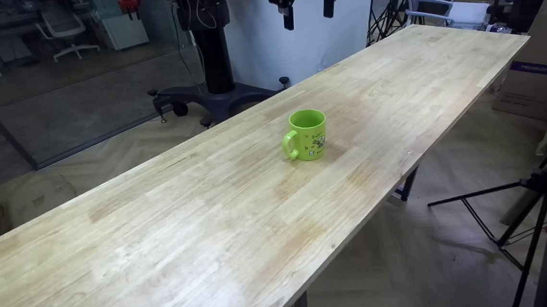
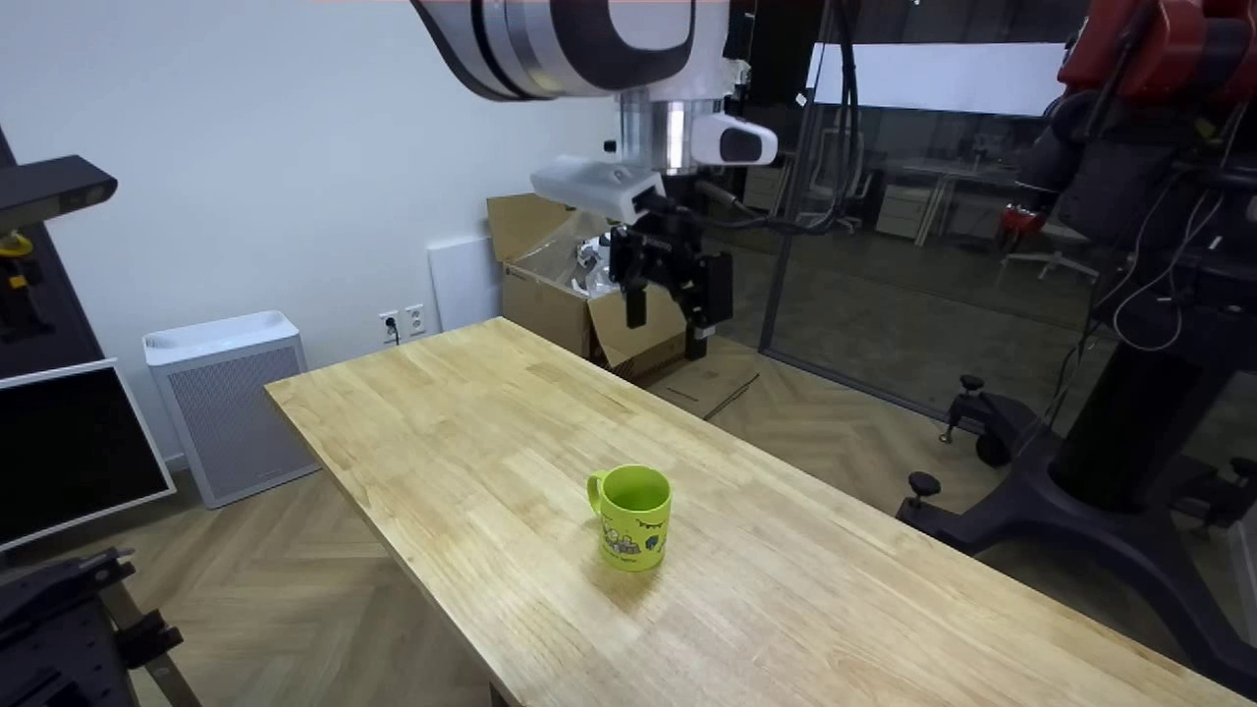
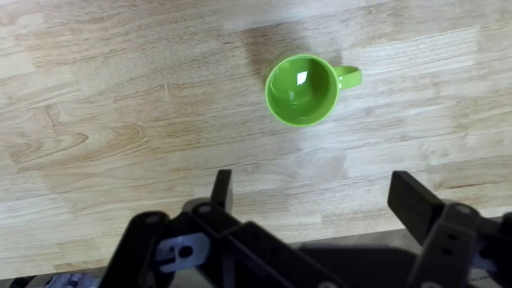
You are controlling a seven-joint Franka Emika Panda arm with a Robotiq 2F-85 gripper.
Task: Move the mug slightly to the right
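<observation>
The lime-green mug point(image 1: 309, 140) stands upright on the long wooden tabletop point(image 1: 187, 227), with printed figures on its side. It also shows in an exterior view point(image 2: 633, 535), with its handle toward the upper left. In the wrist view the mug point(image 3: 302, 92) is seen from above, its inside empty and its handle to the right. My gripper point(image 1: 308, 17) is open and empty, high above the table and apart from the mug. It also shows in an exterior view point(image 2: 668, 326). In the wrist view the spread fingers point(image 3: 311, 178) lie below the mug, with bare wood and the table edge between them.
A black wheeled stand point(image 1: 221, 92) is on the floor beyond the table's long edge. An open cardboard box point(image 2: 550, 309) and a white air purifier point(image 2: 231, 403) stand near the table's far end. A black tripod point(image 1: 540, 188) stands beside the other long edge.
</observation>
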